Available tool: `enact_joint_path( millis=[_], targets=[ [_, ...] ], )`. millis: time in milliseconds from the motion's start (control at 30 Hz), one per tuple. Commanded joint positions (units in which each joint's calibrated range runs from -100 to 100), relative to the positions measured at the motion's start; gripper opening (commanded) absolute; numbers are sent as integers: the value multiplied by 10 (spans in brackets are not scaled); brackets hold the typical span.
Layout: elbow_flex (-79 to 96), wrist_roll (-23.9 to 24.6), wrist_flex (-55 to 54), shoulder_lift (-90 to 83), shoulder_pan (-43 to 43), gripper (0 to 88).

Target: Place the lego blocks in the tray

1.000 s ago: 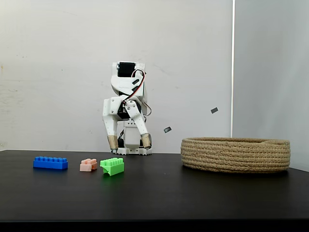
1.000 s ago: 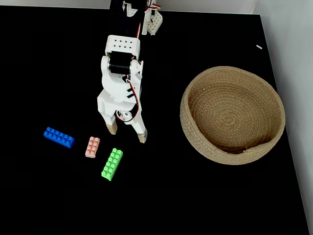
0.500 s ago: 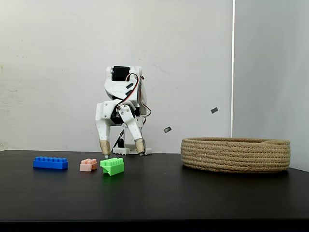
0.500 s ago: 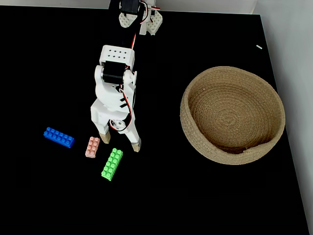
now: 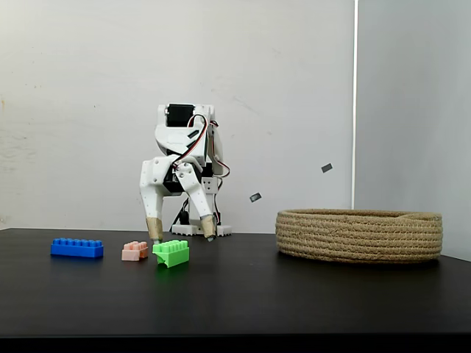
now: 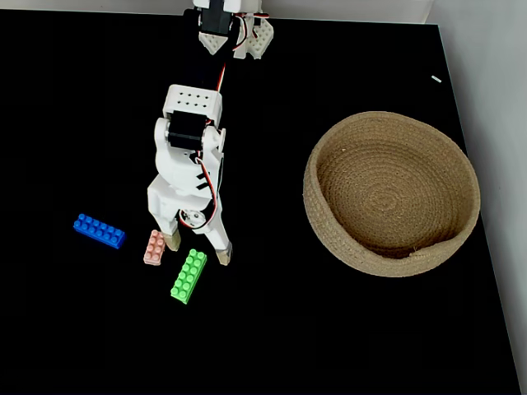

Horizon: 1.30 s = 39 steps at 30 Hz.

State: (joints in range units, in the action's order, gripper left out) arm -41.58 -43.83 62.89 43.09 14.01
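Note:
Three lego blocks lie on the black table: a long blue one (image 5: 76,248) (image 6: 99,231) at the left, a small pale pink one (image 5: 135,251) (image 6: 155,247) beside it, and a bright green one (image 5: 171,253) (image 6: 188,276). My white gripper (image 5: 181,229) (image 6: 198,249) hangs open just above the far end of the green block, one fingertip (image 6: 172,241) by the pink block, the other (image 6: 223,257) to the green block's right. Nothing is held. The tray (image 5: 359,234) (image 6: 329,148), a round coiled rope basket, stands at the right with nothing in it.
The arm's base (image 6: 233,25) is fixed at the table's far edge. A white wall (image 5: 88,88) rises behind the table. The table's right edge (image 6: 486,247) runs close past the tray.
The gripper has moved down and toward the blocks, from behind them to over the green block's far end. It has stayed open. The blocks have not moved.

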Motion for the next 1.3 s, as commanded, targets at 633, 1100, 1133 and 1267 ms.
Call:
enact_joint_path(
  millis=[633, 1100, 1133, 1267],
  targets=[
    [-118, -9, 3, 42, 3, 293],
    [-156, -12, 4, 84, 7, 264],
    [-158, -12, 5, 85, 7, 252],
    [-160, -14, 5, 85, 6, 215]
  ],
)
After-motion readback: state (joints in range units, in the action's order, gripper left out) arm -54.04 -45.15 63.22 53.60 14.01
